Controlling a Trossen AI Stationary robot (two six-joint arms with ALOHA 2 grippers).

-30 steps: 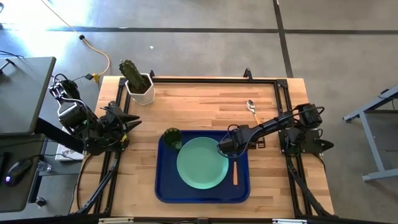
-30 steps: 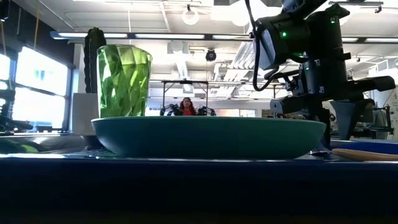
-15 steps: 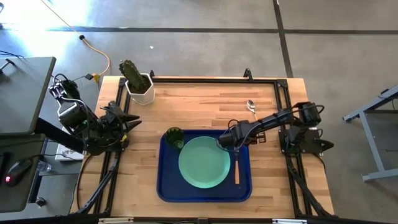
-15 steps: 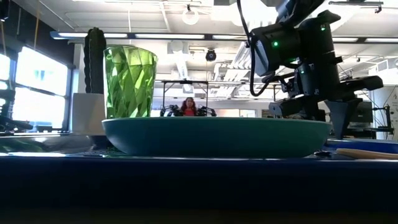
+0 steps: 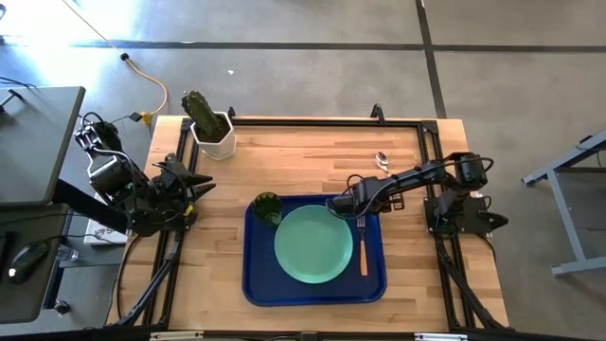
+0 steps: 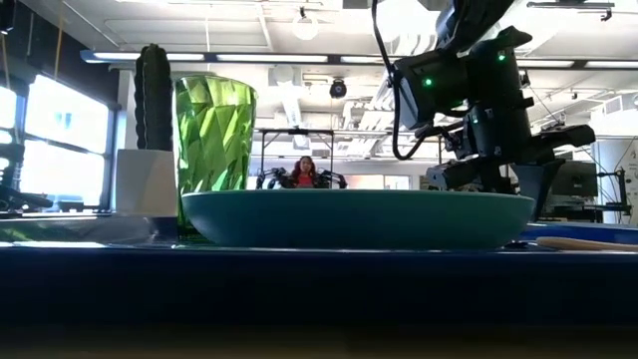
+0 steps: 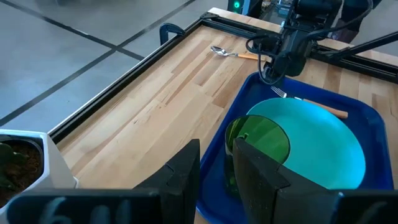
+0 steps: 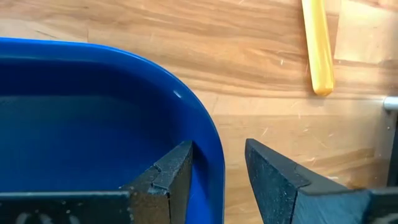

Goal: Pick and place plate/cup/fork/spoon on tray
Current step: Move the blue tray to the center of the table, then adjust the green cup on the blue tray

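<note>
The blue tray (image 5: 254,284) lies at the table's middle near side. On it the mint plate (image 5: 314,244) rests flat. The green cup (image 5: 264,208) stands at the tray's far left corner, and the fork (image 5: 362,248) lies right of the plate. The spoon (image 5: 383,163) lies on the wood beyond the tray's far right corner. My right gripper (image 5: 348,206) is open at that corner and points steeply down, its fingers on either side of the rim. My left gripper (image 7: 216,167) waits open and raised at the table's left edge, holding nothing. My right gripper straddles the tray's rim at the rounded far right corner (image 8: 211,155), coming from above. One finger (image 8: 168,177) stands inside the tray against the rim. The other finger (image 8: 273,180) stands outside over the wood, with a strip of wood showing between it and the rim. The tray lies flat on the table.
A white pot with a cactus (image 5: 210,128) stands at the far left corner. A black frame (image 5: 322,121) borders the table. Bare wood lies left and right of the tray.
My right gripper has gone toward the table's far edge and rolled a little, its fingers still open. The tray, with plate, cup and fork on it, has slid along the table toward the right edge.
</note>
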